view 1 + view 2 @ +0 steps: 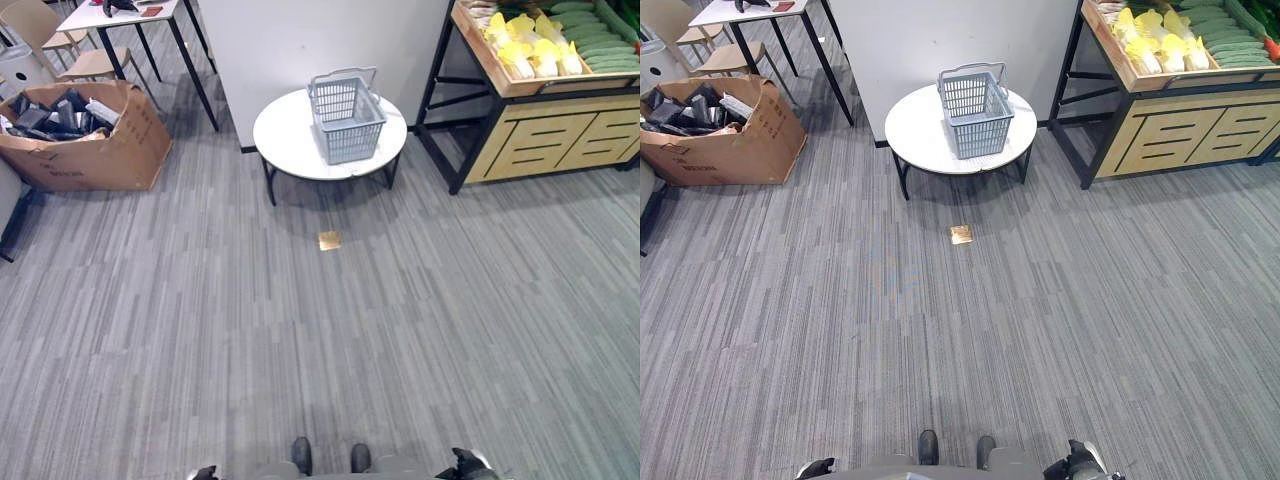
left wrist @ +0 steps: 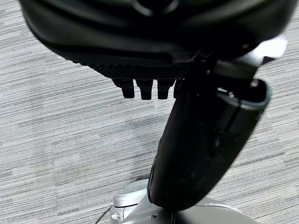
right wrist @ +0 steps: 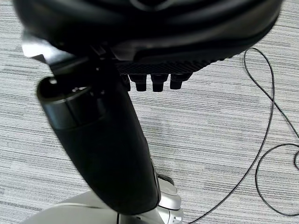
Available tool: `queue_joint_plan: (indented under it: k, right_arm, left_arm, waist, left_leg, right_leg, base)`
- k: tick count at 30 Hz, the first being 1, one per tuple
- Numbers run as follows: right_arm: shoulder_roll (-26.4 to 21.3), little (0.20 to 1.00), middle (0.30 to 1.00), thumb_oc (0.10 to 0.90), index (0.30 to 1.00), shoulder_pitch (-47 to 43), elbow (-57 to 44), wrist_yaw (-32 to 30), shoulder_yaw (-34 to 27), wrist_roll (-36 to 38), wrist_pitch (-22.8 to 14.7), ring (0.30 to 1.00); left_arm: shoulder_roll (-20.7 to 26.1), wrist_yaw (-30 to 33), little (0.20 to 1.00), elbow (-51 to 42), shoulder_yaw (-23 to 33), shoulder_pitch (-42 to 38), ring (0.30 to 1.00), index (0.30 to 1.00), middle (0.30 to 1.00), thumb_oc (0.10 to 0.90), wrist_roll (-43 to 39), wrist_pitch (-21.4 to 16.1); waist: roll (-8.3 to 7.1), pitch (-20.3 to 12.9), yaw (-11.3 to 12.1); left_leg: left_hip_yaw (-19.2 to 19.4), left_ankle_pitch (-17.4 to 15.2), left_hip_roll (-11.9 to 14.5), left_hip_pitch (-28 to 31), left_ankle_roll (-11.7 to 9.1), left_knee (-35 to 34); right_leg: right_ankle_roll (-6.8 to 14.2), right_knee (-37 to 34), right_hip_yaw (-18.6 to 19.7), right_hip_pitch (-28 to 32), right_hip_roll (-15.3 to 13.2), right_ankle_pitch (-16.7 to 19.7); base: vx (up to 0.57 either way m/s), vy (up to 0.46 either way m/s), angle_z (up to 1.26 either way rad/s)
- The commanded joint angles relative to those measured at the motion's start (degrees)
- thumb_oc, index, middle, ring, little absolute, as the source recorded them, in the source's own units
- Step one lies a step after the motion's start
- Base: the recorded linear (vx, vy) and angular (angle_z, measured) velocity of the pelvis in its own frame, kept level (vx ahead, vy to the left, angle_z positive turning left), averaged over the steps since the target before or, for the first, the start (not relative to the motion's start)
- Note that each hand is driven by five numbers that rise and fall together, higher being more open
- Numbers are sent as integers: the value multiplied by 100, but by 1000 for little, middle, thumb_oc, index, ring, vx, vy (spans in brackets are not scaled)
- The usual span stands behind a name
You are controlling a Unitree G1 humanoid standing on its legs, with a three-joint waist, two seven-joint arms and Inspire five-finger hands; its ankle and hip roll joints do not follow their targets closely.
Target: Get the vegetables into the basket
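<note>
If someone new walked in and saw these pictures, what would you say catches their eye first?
Probably the grey basket standing empty on the round white table straight ahead, against the white wall. Next, the wooden produce stand to the right, its tray full of yellow and green vegetables. To the left sits an open cardboard box of dark clutter, and a small golden square lies on the grey carpet before the table.

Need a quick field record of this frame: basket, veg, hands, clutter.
basket: grey basket, empty as far as seen, upright on round white table
vegetables: yellow-white and green produce on wooden stand, right of the table
left hand: open, holds nothing, over carpet
right hand: open, holds nothing, over carpet
clutter: cardboard box at left; small tan square on floor
</note>
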Motion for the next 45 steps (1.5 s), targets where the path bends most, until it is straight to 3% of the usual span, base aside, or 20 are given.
queue_joint_plan:
  k: [1, 20, 29, 31, 35, 42, 45]
  right_arm:
    - [-172, 1000, 1000, 900, 1000, -189, 62, -129, 87, 65, -11, 1000]
    - [-183, 1000, 1000, 900, 1000, -133, 114, -270, 12, 159, -25, 1000]
    - [-418, 1000, 1000, 900, 1000, -353, -107, -275, 178, 11, -28, 1000]
    - [-485, 1000, 1000, 900, 1000, -441, -160, -306, 210, 37, -50, 1000]
    - [-503, 1000, 1000, 900, 1000, -490, -204, -309, 249, 49, -76, 1000]
    - [-581, 1000, 1000, 900, 1000, -462, -288, -321, 235, 45, -100, 1000]
    - [-608, 1000, 1000, 900, 1000, -443, -250, -356, 212, 71, -89, 1000]
  left_arm:
    - [26, 32, 1000, 128, -33, -35, 1000, 1000, 1000, 900, 37, 8]
    - [139, 252, 1000, 244, -29, -82, 1000, 1000, 1000, 900, 229, 75]
    - [282, 263, 1000, 179, -47, -304, 1000, 1000, 1000, 900, 88, 78]
    - [323, 279, 1000, 168, -98, -396, 1000, 1000, 1000, 900, 87, 64]
    - [349, 297, 1000, 157, -53, -426, 1000, 1000, 1000, 900, 31, 66]
    - [273, 323, 1000, 115, -125, -506, 1000, 1000, 1000, 900, 10, 73]
    - [256, 349, 1000, 87, -158, -528, 1000, 1000, 1000, 900, -26, 78]
  waist:
    - [-170, 58, -25]
    - [-227, 66, -41]
    - [-244, 347, -31]
    - [-221, 470, -37]
    - [-210, 547, -35]
    - [-233, 710, -43]
    - [-242, 733, -21]
  left_leg:
    - [-4, -241, 338, 341, -377, -235]
    - [37, -271, 407, 406, -396, -235]
    - [-48, -85, 527, 98, -461, -235]
    - [-87, -13, 618, -23, -481, -207]
    - [-122, -61, 660, -164, -484, 41]
    - [-170, 1, 516, -584, -555, 1335]
    - [-287, 80, 382, -947, -485, 1234]
  right_leg:
    - [755, -1252, 181, 293, -581, 1153]
    - [717, -1252, 217, 309, -496, 1101]
    - [631, -1170, 152, 28, -410, 1078]
    - [516, -756, 139, -252, -310, 859]
    - [427, -421, 135, -473, -232, 698]
    - [290, -394, 46, -258, -214, 616]
    - [281, -413, 28, -130, -248, 549]
  base:
    - [0, 0, 0]
    - [6, -9, -2]
    - [11, -77, -1]
    - [36, -161, 13]
    - [32, -101, 2]
    - [65, -102, 14]
    - [82, -14, 4]
